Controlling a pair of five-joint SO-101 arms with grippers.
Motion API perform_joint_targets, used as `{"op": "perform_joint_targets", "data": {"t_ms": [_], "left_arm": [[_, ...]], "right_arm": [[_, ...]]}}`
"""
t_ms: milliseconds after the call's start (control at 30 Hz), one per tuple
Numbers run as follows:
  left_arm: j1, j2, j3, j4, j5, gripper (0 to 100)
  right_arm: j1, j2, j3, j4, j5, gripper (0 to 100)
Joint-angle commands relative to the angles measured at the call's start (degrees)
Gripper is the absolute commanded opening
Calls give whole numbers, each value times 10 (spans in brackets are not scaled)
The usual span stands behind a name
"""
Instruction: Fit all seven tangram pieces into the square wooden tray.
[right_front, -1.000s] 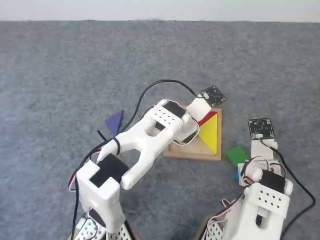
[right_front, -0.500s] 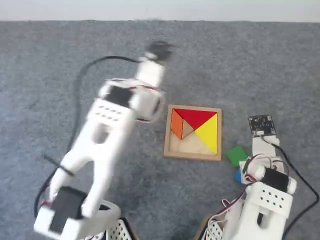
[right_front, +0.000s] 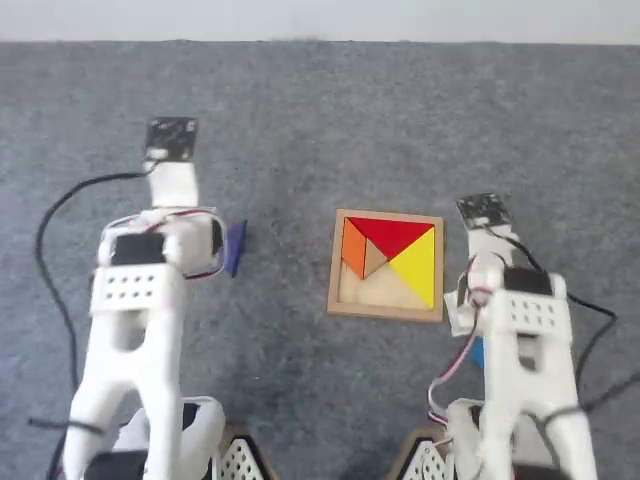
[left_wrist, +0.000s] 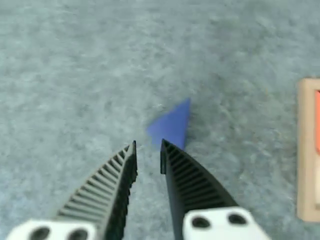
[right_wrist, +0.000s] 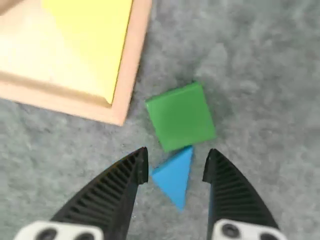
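Left gripper (left_wrist: 148, 149): fingers (left_wrist: 119, 172) a little apart with nothing between them, tips well above the table and short of the purple triangle (left_wrist: 172, 125). The triangle lies flat on the table (right_front: 300, 130), well to the left of the tray (right_front: 385, 312).
Right gripper (right_wrist: 176, 156): fingers (right_wrist: 120, 180) wide apart, one on each side of the blue triangle (right_wrist: 175, 175). The green square (right_wrist: 181, 116) touches that triangle on its far side, just beside the tray's corner.
Tray: holds the red triangle (right_front: 390, 233), yellow triangle (right_front: 418, 268) and orange piece (right_front: 353, 250). Its lower left part is bare wood.
Change: a second ago the left arm lay across the tray and hid its left part. It has swung away leftward to the purple triangle, so the whole tray now shows. The right arm has come forward and now covers the green square in the high view.
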Motion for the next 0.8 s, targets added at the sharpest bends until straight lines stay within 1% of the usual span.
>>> {"op": "perform_joint_targets", "data": {"t_ms": [0,100,200,267,367,500,633,767], "left_arm": [[-29,-55,12,-17,4,77],[-54,-62,17,-18,4,77],[-56,-62,18,-18,4,77],[-55,-62,19,-18,4,77],[-55,-62,20,-18,4,77],[-55,-62,20,-18,4,77],[-55,-62,21,-17,4,77],[-55,-62,21,-16,4,77]], "right_arm": [[-2,73,-57,-15,57,201],[22,116,-71,-30,94,228],[51,136,-91,-45,114,246],[51,148,-98,-45,133,258],[31,176,-98,-47,149,284],[-9,211,-101,-45,148,314],[-40,229,-102,-51,146,317],[-53,241,-103,-56,149,314]]}}
